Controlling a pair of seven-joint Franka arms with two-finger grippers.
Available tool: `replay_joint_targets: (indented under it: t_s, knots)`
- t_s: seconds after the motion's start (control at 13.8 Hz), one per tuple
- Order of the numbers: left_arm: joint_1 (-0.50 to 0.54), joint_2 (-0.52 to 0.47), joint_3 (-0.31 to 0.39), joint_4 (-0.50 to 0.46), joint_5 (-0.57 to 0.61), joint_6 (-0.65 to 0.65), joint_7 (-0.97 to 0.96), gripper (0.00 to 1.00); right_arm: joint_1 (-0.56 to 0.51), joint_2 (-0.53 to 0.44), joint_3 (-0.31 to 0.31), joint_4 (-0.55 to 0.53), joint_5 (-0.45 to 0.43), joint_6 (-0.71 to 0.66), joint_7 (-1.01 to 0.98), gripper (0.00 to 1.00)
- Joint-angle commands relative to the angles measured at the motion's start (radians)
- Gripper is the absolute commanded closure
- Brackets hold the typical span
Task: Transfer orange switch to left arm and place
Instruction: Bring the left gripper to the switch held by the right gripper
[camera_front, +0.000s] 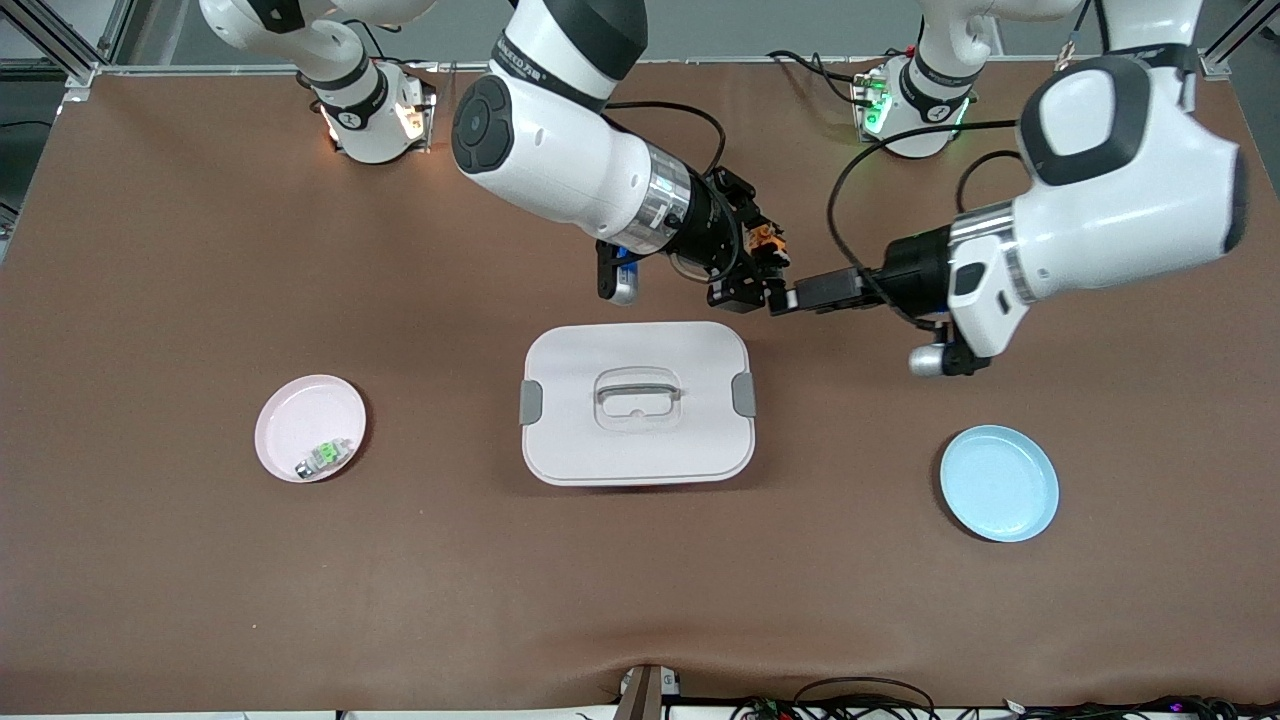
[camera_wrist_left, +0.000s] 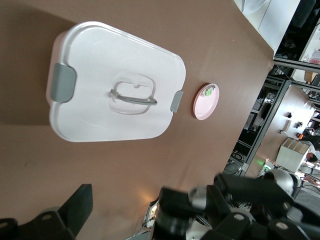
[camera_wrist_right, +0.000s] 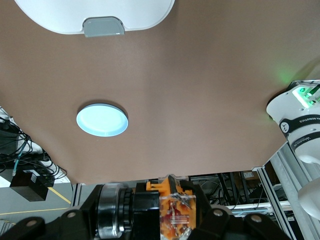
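Note:
The orange switch (camera_front: 765, 241) is up in the air, and my right gripper (camera_front: 752, 268) is shut on it. Both hang over the brown table, just off the box's (camera_front: 637, 403) edge on the robot bases' side. In the right wrist view the switch's (camera_wrist_right: 172, 210) orange-and-clear body fills the space between that gripper's (camera_wrist_right: 171, 216) fingers. My left gripper (camera_front: 788, 297) is open, and its tips come up close beside the right gripper. In the left wrist view one black finger (camera_wrist_left: 75, 210) stands wide of the blurred right gripper (camera_wrist_left: 200, 210). The white box (camera_wrist_left: 117, 82) lies shut below.
A pink plate (camera_front: 310, 428) with a small green-and-silver part (camera_front: 325, 455) lies toward the right arm's end of the table. A blue plate (camera_front: 998, 483) lies toward the left arm's end. Both arm bases stand along the table's edge farthest from the front camera.

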Motion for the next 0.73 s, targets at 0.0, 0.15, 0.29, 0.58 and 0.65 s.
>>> replay_joint_targets:
  t_s: [0.0, 0.15, 0.29, 0.58, 0.65]
  knots:
    - [0.045, -0.050, -0.004, 0.000, 0.008, -0.076, 0.006, 0.00, -0.009, 0.039, -0.006, 0.010, 0.001, 0.002, -0.017, 1.00]
    - [0.042, -0.064, -0.005, -0.003, 0.008, -0.087, -0.005, 0.00, -0.017, 0.051, -0.004, 0.011, 0.003, 0.017, -0.014, 1.00]
    - [0.025, -0.061, -0.008, -0.004, 0.010, -0.087, -0.008, 0.00, -0.032, 0.053, -0.003, 0.013, 0.012, 0.031, 0.026, 1.00]
    - [0.004, -0.018, -0.022, 0.000, 0.018, -0.056, 0.006, 0.00, -0.055, 0.064, 0.019, 0.017, 0.053, 0.043, 0.089, 1.00]
    - [-0.015, -0.012, -0.022, 0.000, 0.025, -0.027, 0.006, 0.00, -0.058, 0.064, 0.020, 0.017, 0.075, 0.042, 0.091, 1.00]
